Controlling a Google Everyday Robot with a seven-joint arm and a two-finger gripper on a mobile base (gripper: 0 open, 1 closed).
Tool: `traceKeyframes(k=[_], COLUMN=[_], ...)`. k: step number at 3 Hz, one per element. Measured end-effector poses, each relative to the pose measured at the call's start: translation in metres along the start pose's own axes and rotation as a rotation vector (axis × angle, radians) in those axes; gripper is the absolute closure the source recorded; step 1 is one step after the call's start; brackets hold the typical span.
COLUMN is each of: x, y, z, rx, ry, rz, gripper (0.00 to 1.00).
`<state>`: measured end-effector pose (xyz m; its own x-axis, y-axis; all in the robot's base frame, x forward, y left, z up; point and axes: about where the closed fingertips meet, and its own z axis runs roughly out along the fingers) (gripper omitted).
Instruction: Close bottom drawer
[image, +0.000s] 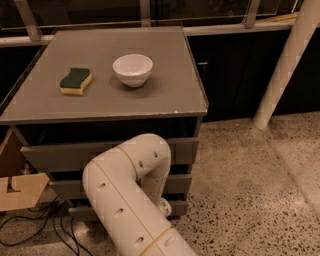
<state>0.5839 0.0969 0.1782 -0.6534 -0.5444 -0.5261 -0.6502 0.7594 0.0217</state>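
Note:
The grey cabinet (125, 107) has three drawer fronts stacked below its top. The bottom drawer (181, 208) is the slimmest strip, just above the floor, and its front looks about in line with the middle drawer (183, 183) above it. My white arm (127, 200) bends in front of the drawers and covers the middle of all three fronts. The gripper is hidden behind that arm, low down by the bottom drawer's front.
A white bowl (132, 69) and a green-and-yellow sponge (75, 81) sit on the cabinet top. A cardboard box (15, 187) and black cables (35, 225) lie at the lower left. A white pillar (285, 65) stands at right on the speckled floor.

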Motion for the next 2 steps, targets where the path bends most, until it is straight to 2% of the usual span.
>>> traceKeyframes(k=[1, 2], x=[0.0000, 0.0000], y=[0.0000, 0.0000], z=[0.0000, 0.0000], rx=[0.000, 0.000], ry=[0.000, 0.000], rz=[0.000, 0.000], gripper=[0.44, 0.20])
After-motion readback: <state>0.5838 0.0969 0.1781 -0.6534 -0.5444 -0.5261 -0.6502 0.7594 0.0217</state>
